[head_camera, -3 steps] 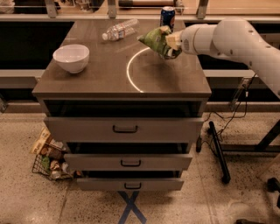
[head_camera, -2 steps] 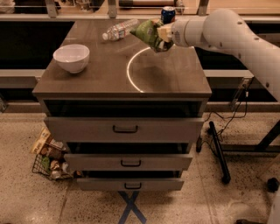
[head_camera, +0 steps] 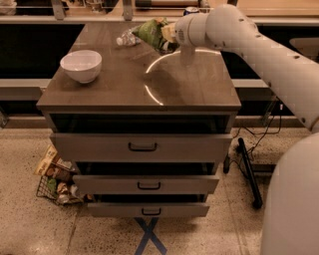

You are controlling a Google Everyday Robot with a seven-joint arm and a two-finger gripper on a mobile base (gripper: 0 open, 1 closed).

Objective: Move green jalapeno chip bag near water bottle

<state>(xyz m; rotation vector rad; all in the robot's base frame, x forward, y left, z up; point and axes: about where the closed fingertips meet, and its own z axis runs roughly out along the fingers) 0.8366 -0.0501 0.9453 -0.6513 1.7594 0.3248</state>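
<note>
Now the arm (head_camera: 259,45) reaches over the desk (head_camera: 124,84) to its back edge, having swung left toward the bottle (head_camera: 127,38). A second ago the bag (head_camera: 148,31) hung well right of the bottle, nearer the can (head_camera: 191,10); it is now just beside the bottle's right end, touching or not I cannot tell. The claw (head_camera: 169,36) grips the bag's right side. By my reckoning only lowering and release remain. Drawers (head_camera: 142,147) below the bottle stand ajar, their contents hidden. A basket (head_camera: 55,182) far below-left of the bottle holds packets; the bowl (head_camera: 80,64), forward-left of the bottle, looks empty.
</note>
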